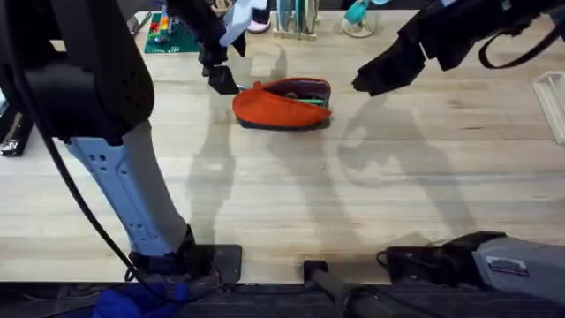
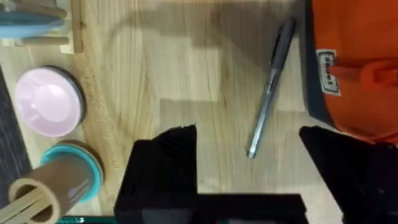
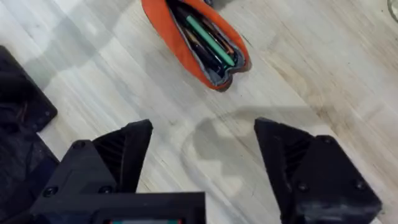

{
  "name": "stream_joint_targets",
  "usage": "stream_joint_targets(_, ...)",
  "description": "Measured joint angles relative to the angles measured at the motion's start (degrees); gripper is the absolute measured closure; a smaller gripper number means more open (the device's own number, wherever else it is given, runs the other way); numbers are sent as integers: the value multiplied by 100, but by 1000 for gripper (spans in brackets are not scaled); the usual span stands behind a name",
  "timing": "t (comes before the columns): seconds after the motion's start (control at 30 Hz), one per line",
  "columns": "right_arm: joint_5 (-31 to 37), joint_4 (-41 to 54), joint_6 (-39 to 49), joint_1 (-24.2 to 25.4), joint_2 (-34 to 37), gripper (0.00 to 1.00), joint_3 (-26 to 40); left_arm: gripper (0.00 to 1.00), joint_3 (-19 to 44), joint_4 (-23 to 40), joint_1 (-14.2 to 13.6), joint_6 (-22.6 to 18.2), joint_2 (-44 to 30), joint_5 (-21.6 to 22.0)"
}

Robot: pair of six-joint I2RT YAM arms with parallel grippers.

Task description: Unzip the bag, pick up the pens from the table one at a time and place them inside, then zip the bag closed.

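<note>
Both tools wide open above the bench

The left tool [image 2: 249, 171] hangs spread over a grey pen [image 2: 270, 90] lying just beside the bag [image 1: 282, 104]; the right tool [image 3: 202, 165], equally wide, hovers near the unzipped bag holding a green pen [image 3: 210, 40] on the bench [image 1: 353, 185].

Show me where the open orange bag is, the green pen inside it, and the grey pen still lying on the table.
bag [image 1: 275, 109], overhead view, on its orange side panel.
green pen [image 3: 208, 40], right wrist view, on the middle of its barrel inside the bag.
grey pen [image 2: 270, 89], left wrist view, on the middle of its barrel.
</note>
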State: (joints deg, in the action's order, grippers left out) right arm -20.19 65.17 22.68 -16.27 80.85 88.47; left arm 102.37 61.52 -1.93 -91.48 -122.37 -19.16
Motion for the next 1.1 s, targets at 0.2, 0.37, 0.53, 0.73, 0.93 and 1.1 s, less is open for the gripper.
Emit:
stream_joint_targets(0.2,0,-1,0,1,-1,5,0,8,-225,-172,-25,26,-27,100)
stream_joint_targets(0.37,1,1,0,0,-1,5,0,8,-243,-199,-50,37,-33,154)
stream_joint_targets(0.53,1,-1,0,0,1,5,0,8,-248,-222,-63,39,-90,236)
stream_joint_targets(0.73,0,0,0,0,-1,5,0,4,-244,-278,-66,56,-293,275)
stream_joint_targets(0.93,-1,1,0,0,-1,5,0,19,-243,-254,-72,85,-293,287)
stream_joint_targets(1.1,1,1,0,0,-1,5,0,190,-243,-161,-78,122,-295,293)
